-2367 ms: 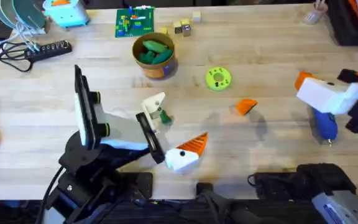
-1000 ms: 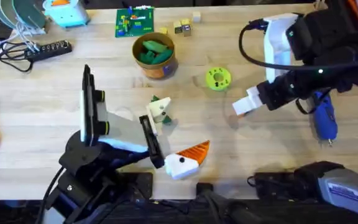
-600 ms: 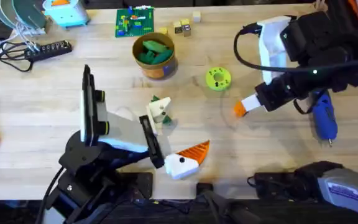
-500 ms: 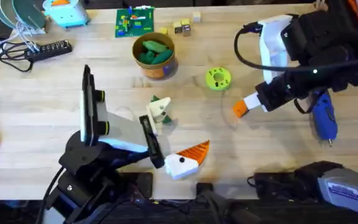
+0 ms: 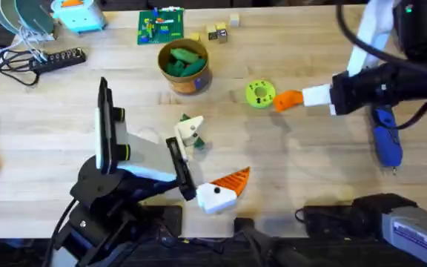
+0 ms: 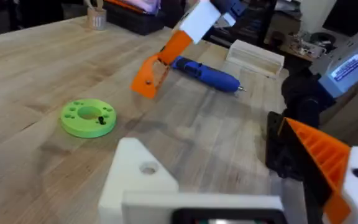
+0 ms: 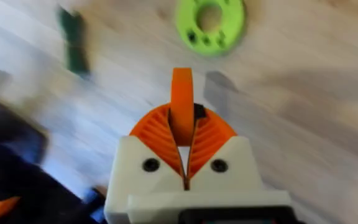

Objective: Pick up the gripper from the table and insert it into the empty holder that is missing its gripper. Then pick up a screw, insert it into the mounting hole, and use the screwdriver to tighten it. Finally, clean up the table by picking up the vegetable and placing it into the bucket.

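Orange gripper [image 5: 288,99], clamped in the right hand [image 5: 313,97], has risen from the table [image 5: 50,119] toward the green ring [image 5: 259,94].

In the overhead view the right arm [image 5: 391,44] is running off the upper right of the frame, and it is covering the upper part of the screwdriver [image 5: 386,142]. The vegetable [image 7: 74,38] is showing as a blurred dark green streak at the right wrist view's upper left.
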Controlling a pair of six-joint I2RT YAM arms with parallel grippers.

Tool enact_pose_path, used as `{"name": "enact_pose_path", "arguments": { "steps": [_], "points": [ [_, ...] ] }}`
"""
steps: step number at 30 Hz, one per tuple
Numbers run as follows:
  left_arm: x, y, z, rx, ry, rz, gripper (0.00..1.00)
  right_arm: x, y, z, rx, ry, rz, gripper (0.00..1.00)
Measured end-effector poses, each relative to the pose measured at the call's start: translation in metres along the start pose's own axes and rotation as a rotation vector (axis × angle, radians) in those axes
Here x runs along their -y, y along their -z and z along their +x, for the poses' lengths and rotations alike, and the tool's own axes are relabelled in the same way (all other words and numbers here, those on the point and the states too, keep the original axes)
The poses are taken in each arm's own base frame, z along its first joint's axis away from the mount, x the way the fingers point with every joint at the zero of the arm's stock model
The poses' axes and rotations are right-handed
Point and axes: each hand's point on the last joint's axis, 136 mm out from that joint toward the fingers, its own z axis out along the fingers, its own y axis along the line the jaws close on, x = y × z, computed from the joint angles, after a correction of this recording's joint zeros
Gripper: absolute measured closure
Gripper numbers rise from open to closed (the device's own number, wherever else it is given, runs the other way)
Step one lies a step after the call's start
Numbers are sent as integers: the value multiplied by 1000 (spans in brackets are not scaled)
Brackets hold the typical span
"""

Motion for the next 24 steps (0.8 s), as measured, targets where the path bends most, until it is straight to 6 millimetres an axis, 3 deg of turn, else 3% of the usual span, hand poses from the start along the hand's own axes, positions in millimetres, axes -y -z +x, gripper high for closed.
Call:
{"name": "enact_pose_path", "arguments": {
  "steps": [5, 9, 12, 19, 24],
  "points": [
    [-1, 0, 0, 1, 0, -6, 9, -20, -26, -9, 139, -160, -374, 992],
    [-3, 0, -1, 3, 0, -16, 9, -47, -35, 4, 61, -338, -630, 992],
    [-4, 0, -1, 5, 0, -24, 9, -70, -32, 0, 16, -368, -779, 992],
    [-5, 0, -1, 6, 0, -27, 10, -118, -31, -9, -90, -342, -973, 992],
    [-5, 0, -1, 6, 0, -27, 9, -133, -39, -3, -201, -411, -1009, 992]
  ]
}}
